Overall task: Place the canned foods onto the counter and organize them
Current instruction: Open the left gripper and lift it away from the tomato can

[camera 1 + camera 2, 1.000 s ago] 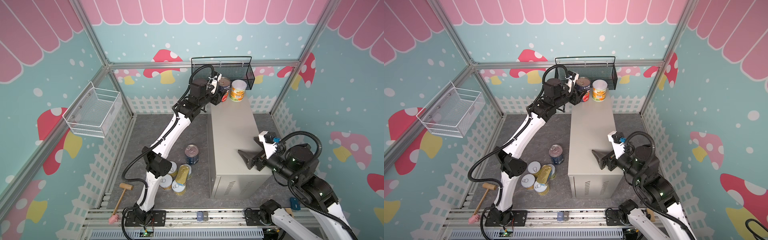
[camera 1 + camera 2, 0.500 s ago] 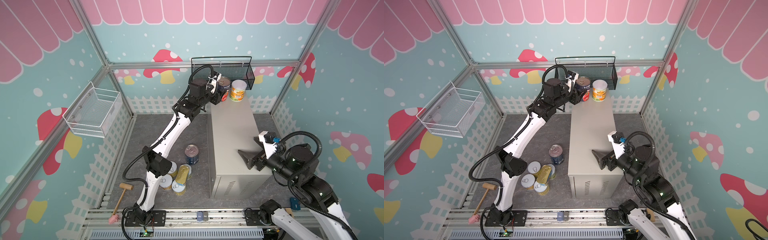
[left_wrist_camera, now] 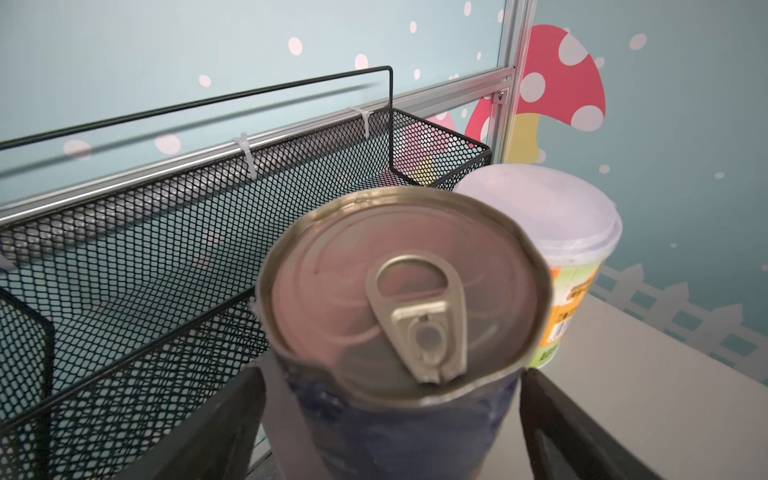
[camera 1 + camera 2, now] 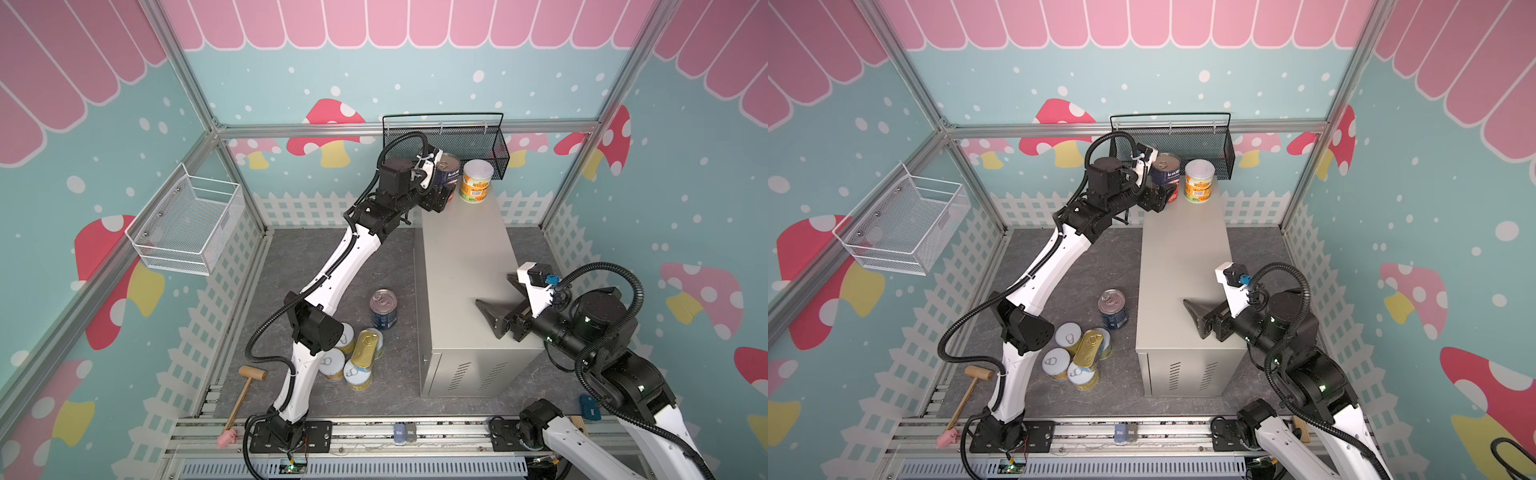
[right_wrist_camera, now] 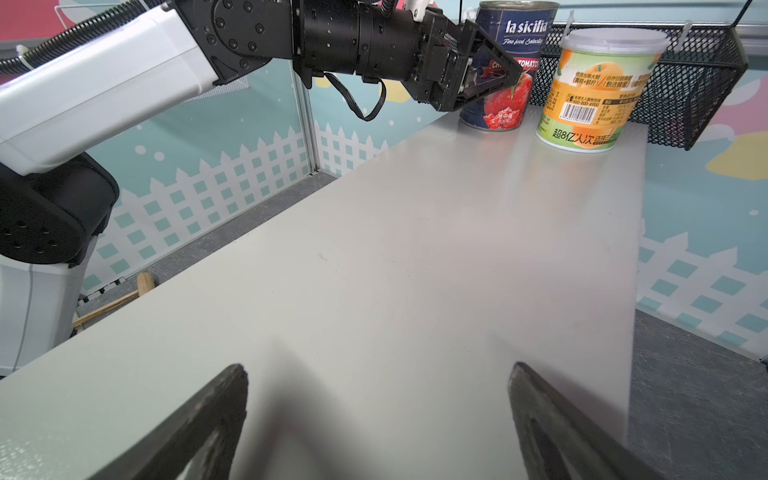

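Pastel-blue walls printed with pink mushrooms and a white picket fence close in a grey floor, where the counter stands as a tall beige-grey box.

At its far end the left gripper has its fingers spread, one on each side of a dark-blue can. In the left wrist view a thin strip of gap shows on one side, while the other finger sits right at the can's wall. The blue can stands upright on the counter's far corner, pull-tab up, with its tomato label towards the right wrist camera. Just beside it, apart by a narrow gap, stands a yellow-labelled can with a white lid, also upright. Behind both hangs the black mesh basket on the back rail.

Over the near part of the counter the right gripper has its fingers wide apart with nothing between them, above bare metal and well apart from the two cans.

Down on the floor, left of the counter, a second blue can stands upright. Near it four yellow-labelled cans cluster by the left arm, and the gold tin lies tilted across their lids. A wooden mallet lies by the front rail, and a white wire basket hangs on the left wall.
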`<state>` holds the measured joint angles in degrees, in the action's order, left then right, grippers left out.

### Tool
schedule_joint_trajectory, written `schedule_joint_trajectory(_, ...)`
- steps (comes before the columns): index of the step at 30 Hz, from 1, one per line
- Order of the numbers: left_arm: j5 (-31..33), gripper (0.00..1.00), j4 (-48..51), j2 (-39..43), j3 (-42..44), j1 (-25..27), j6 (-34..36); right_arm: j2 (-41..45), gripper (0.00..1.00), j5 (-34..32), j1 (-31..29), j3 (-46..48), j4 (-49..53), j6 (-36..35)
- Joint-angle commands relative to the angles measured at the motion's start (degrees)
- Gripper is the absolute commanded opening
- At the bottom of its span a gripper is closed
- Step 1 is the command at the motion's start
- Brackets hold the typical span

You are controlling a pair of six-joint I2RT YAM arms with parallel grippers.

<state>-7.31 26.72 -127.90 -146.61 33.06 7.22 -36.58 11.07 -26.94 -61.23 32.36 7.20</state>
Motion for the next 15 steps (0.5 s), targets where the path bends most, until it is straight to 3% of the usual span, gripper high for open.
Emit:
schedule_joint_trajectory(1,0.87,0.98,0.61,3.76,2.34,-0.35,1.91,-0.07,0.99,-0.03,0.19,0.0,-0.89,0.16)
schedule_joint_trajectory(8,1.38,0.99,-0.6,13.87,12.62,-0.54,1.56,1.65,0.99,-11.12,0.14,-3.17,-2.07,3.96)
schedule_joint_trajectory(15,5.55,0.99,0.96,25.37,23.92,-0.64,1.16,-3.42,0.99,-10.55,0.13,-7.44,1.04,4.69)
